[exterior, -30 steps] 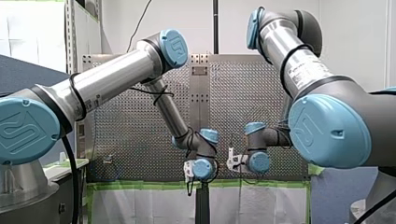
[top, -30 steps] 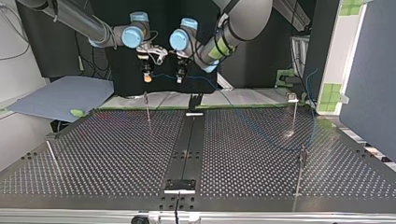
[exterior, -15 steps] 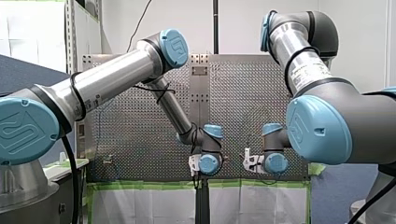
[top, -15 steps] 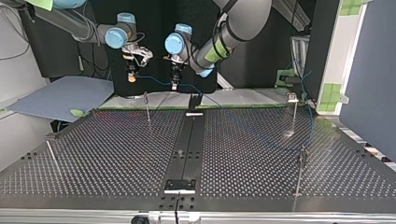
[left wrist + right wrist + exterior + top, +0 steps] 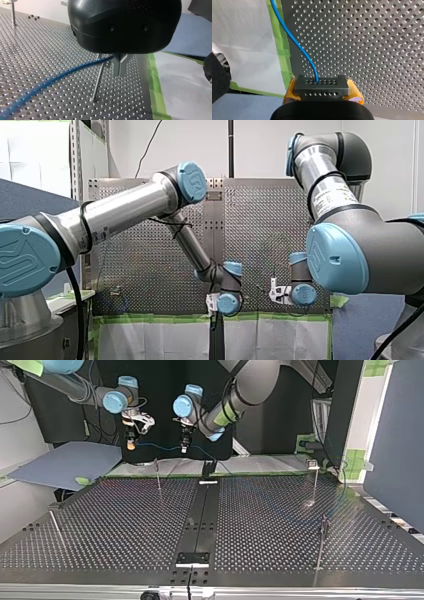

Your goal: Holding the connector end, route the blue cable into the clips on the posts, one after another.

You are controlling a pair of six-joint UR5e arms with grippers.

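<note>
**Both my grippers hold the blue cable up in the air**

Front view: my left gripper (image 5: 214, 303) and my right gripper (image 5: 275, 293) hang low, near each other, by the taped edge of the table (image 5: 150, 265) full of holes. I cannot tell their fingers here.

Top view: the blue cable (image 5: 156, 446) runs through the air from my right gripper (image 5: 130, 444) to my left gripper (image 5: 184, 447). A thin post (image 5: 157, 474) stands on the table under it.

Left wrist view: my metal fingers (image 5: 119, 65) are pressed together, pinching the blue cable (image 5: 62, 75). It runs away over the table. A post (image 5: 98, 80) stands just beside them.

Right wrist view: my yellow pads (image 5: 355, 93) squeeze the black connector (image 5: 321, 85). The blue cable (image 5: 294, 40) comes out of it and bends away by the green tape (image 5: 282, 50).
</note>
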